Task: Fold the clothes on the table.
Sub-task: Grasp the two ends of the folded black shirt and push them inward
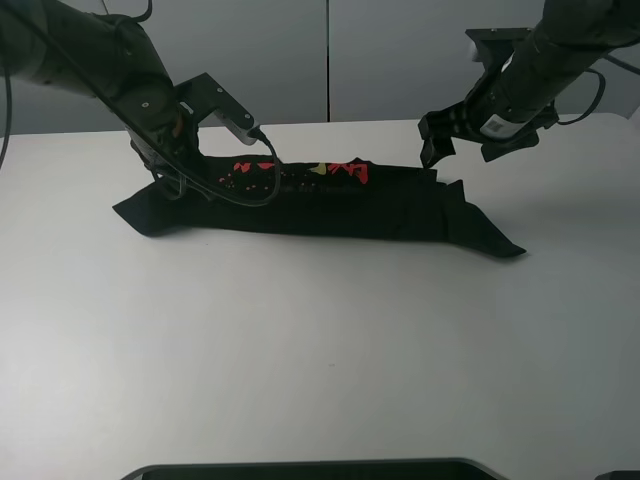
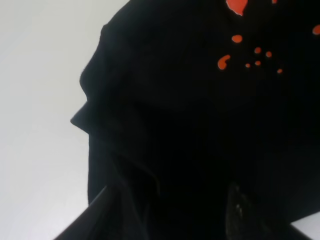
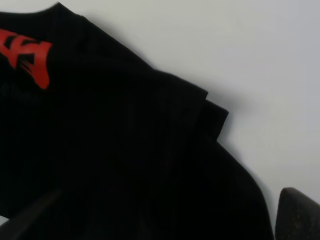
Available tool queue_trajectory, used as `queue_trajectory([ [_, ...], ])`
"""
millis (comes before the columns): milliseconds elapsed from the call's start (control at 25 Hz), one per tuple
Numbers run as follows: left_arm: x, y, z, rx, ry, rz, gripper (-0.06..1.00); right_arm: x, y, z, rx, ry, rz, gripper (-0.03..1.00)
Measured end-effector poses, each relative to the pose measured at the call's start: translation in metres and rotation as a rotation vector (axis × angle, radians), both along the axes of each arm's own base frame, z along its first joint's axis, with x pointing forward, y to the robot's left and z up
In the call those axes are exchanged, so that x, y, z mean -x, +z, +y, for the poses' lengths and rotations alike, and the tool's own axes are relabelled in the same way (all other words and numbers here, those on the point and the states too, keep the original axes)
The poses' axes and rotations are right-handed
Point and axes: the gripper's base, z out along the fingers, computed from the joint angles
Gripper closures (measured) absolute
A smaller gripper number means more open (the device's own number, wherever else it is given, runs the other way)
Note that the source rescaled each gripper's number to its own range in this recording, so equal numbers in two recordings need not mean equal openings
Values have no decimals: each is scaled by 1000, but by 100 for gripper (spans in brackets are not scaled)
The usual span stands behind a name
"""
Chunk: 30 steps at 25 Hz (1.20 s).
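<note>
The clothes [image 1: 330, 205] are one black T-shirt, lying as a long narrow band across the table [image 1: 320, 340], with red and yellow print [image 1: 300, 172] along its far edge. My left gripper [image 1: 172, 178] is down on the shirt's left end. The left wrist view is filled with dark cloth [image 2: 200, 125], so its jaws are hard to make out. My right gripper [image 1: 462, 150] hangs open and empty just above the shirt's right end. The right wrist view shows the cloth [image 3: 110, 150] below and both fingertips [image 3: 300, 210].
A dark rim [image 1: 300, 468] sits at the table's front edge. Grey wall panels [image 1: 380, 60] stand behind the table. A cable [image 1: 262, 190] from the left arm loops over the shirt.
</note>
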Motion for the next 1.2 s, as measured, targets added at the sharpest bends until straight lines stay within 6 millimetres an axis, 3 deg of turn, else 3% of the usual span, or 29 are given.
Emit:
queue_trajectory([
  [160, -7, -2, 23, 60, 120, 32, 35, -1, -7, 0, 3, -2, 16, 7],
  [320, -16, -3, 47, 95, 191, 31, 52, -2, -8, 0, 0, -10, 12, 7],
  [400, -19, -5, 51, 100, 187, 29, 55, -3, -14, 1, 4, -10, 27, 7],
  [680, -22, -36, 47, 121, 180, 73, 39, -5, -40, 1, 19, -13, 88, 7],
  [1080, -24, -53, 46, 108, 168, 97, 38, -5, -80, 2, 24, -32, 183, 7],
  [1200, -25, -55, 47, 106, 163, 96, 38, -6, -82, 3, 8, -49, 177, 7],
])
